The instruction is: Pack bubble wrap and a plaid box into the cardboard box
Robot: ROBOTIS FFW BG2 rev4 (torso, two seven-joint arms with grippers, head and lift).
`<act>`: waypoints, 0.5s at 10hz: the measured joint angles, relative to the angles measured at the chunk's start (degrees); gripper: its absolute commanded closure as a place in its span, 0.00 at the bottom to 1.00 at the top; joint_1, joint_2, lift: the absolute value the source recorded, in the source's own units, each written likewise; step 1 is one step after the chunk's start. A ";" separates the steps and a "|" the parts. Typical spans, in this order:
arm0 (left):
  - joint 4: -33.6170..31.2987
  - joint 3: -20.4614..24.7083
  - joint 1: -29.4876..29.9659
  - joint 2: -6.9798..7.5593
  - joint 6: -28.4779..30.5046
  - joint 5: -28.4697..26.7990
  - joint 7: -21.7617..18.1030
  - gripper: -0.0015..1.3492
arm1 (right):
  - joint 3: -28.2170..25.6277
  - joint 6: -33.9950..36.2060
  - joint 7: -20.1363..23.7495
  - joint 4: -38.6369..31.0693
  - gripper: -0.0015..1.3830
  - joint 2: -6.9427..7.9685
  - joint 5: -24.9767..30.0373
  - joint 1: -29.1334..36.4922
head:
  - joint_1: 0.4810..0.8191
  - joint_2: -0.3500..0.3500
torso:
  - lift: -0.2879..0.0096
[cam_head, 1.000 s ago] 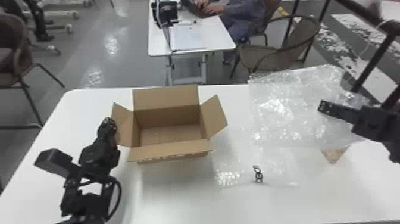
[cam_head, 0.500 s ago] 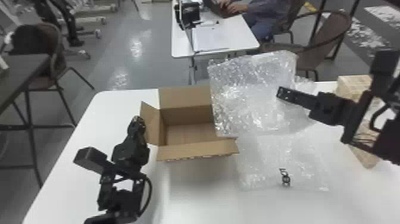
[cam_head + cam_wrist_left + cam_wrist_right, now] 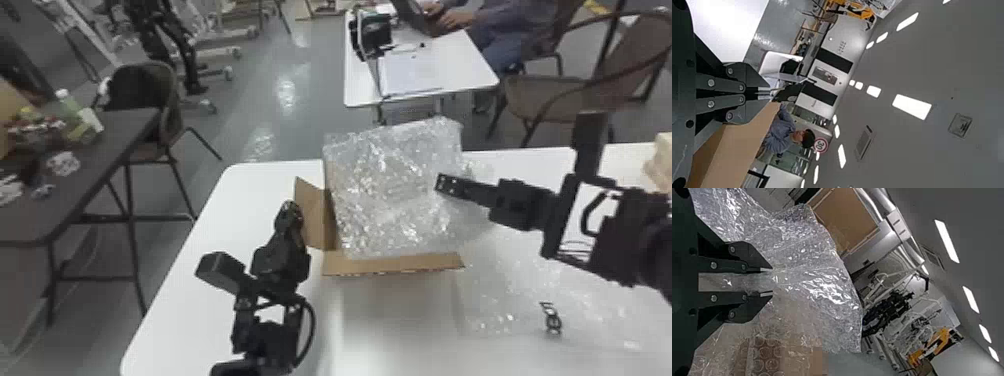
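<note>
Bubble wrap (image 3: pixel 395 195), held sheet: very light, limp and crinkly by judgement; not readily broken, though its cells may pop under a hard squeeze. The smooth film could slip, so a gathered fold is the sound place to grip. A loose edge could catch on a flap and should be tucked in after release. The sheet hangs over the cardboard box (image 3: pixel 395 263) and masks most of its opening; contact with the rim cannot be confirmed.

Right hand (image 3: pixel 772 282): grasping that sheet, its folds pinched between the 2 fingers. Its arm enters from the right side, fingers directed inward towards the box. Left hand (image 3: pixel 770 91): clenched, nothing between the 2 fingers; it is raised beside the box's left flap (image 3: pixel 314 215), its arm rising from the near edge.

A further sheet (image 3: pixel 492 300) of wrap lies flat on the bench (image 3: pixel 200 305), right of the box. The tan item at the far right, judged to be the plaid box (image 3: pixel 659 165), appears firm and boxy; grip across opposite sides.
</note>
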 measured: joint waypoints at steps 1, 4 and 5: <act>-0.01 -0.08 0.00 0.00 -0.28 0.21 0.01 0.89 | 0.98 -1.65 0.22 3.39 0.73 0.37 1.04 -0.10 | 0.61 0.91 | 0.60; -0.03 -0.75 -0.07 0.38 -0.87 0.90 0.00 0.89 | 4.88 -10.80 6.66 16.21 0.73 1.20 3.08 -2.31 | 0.63 0.94 | 0.60; -0.03 -1.19 -0.20 0.61 -1.20 1.33 0.00 0.89 | 5.39 -13.95 7.73 19.72 0.73 1.54 4.54 -2.84 | 0.63 0.94 | 0.60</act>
